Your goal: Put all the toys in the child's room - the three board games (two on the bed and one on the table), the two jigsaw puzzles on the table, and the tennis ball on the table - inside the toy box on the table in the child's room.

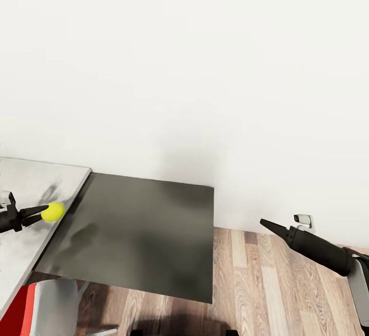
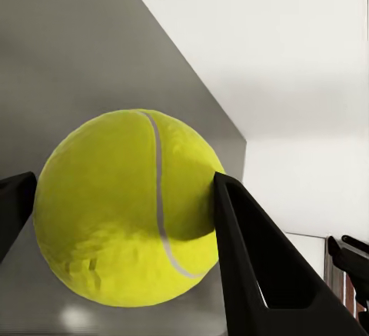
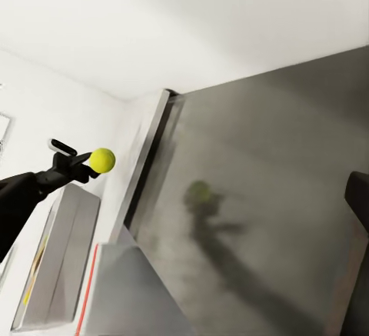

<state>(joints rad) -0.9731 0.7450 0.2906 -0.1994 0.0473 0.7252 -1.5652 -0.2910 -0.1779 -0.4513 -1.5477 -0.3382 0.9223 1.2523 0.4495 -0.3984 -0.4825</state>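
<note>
- Tennis ball (image 1: 53, 211): we log it pinched between the jaws of the left gripper (image 1: 41, 212), held clear above the worktop (image 1: 31, 182) near the pale slab's right edge. In the left wrist view the black fingers (image 2: 261, 267) press into the felt on both sides, so we judge the grip firm and the ball ready for carrying.
- Shadow: in the right wrist view a dark blot of arm and ball lies on the dark surface well below the ball, which tells us the ball hangs in the air and rests on nothing.
- Lower dark section (image 1: 143, 233): a bare, flat grey panel, stepped down from the pale slab, its far edge against the white wall (image 1: 205, 69) and its right edge open to the wooden floor (image 1: 266, 284).
- Right gripper (image 1: 266, 223): it hovers over the floor to the right of the dark section, well apart from the ball. Its tips are spread wide apart with nothing between them, so we record the jaws as open and empty.
- Toy box: no entry from these pictures; we judge that the ball must travel on to reach it.
- Open room: we note a red-and-white object (image 1: 36, 305) at the near left, below the slab's edge.
</note>
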